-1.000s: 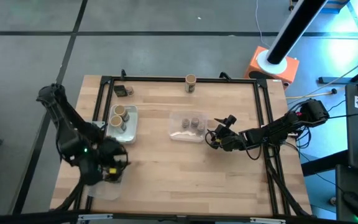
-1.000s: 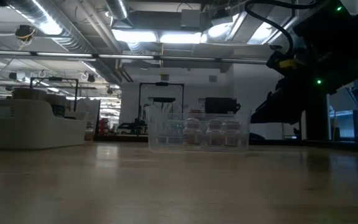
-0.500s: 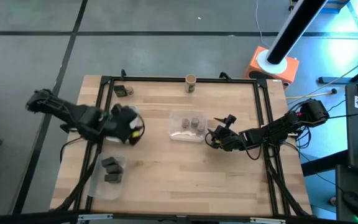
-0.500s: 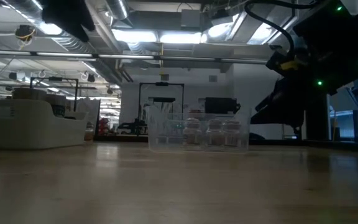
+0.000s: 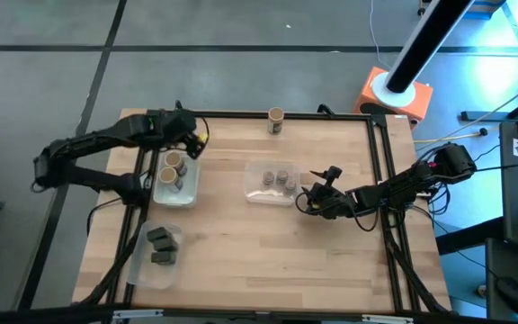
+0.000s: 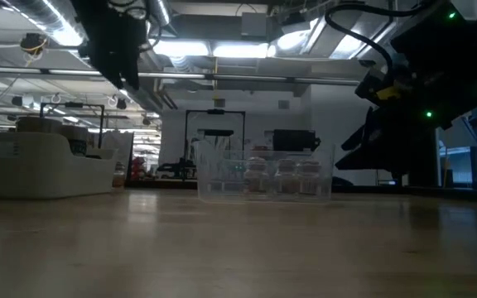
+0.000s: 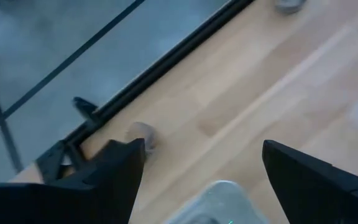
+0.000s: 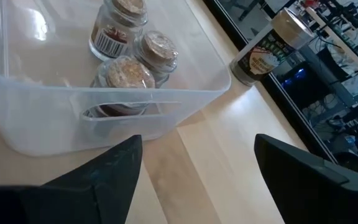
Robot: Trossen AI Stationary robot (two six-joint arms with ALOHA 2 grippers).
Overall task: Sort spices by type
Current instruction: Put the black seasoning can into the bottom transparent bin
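Up at the far edge stands one tan-topped jar, alone on bare wooden table. Three squat jars fill the middle tray; packets lie in the near-left tray. Left gripper hovers released by the far-left corner; right gripper, fingers apart, beside the middle tray.

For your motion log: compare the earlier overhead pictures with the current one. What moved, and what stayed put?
The left gripper swung from the near-left tray, now showing three dark packets, up over the far-left corner, its fingers open and empty. The right gripper, middle tray of small jars and lone tan-topped jar stayed put.
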